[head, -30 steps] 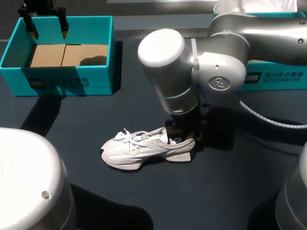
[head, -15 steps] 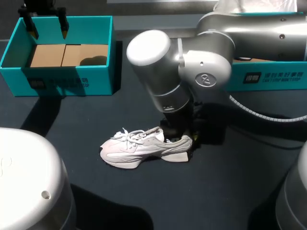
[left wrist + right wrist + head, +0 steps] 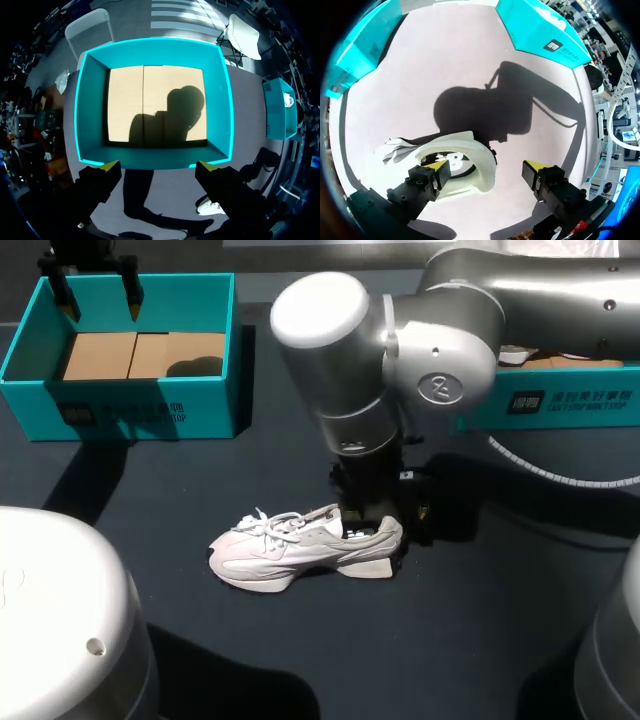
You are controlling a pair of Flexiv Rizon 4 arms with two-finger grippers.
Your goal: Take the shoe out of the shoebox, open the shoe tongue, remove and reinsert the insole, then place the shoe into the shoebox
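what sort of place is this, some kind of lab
Probably a robotics lab bench: a silver robot arm hangs over a dark table, with a white lace-up sneaker and an open teal cardboard shoebox set out as test props.

Bare table (image 3: 400, 660) stretches across the lower frame and between the shoe (image 3: 270, 545) and the box (image 3: 150, 405) at upper left. The right arm (image 3: 400, 370) fills the centre, covering part of the shoe's opening from above. The left end effector (image 3: 97, 295) hangs over the box, fingers apart. A second box (image 3: 570, 405) lines the upper right.
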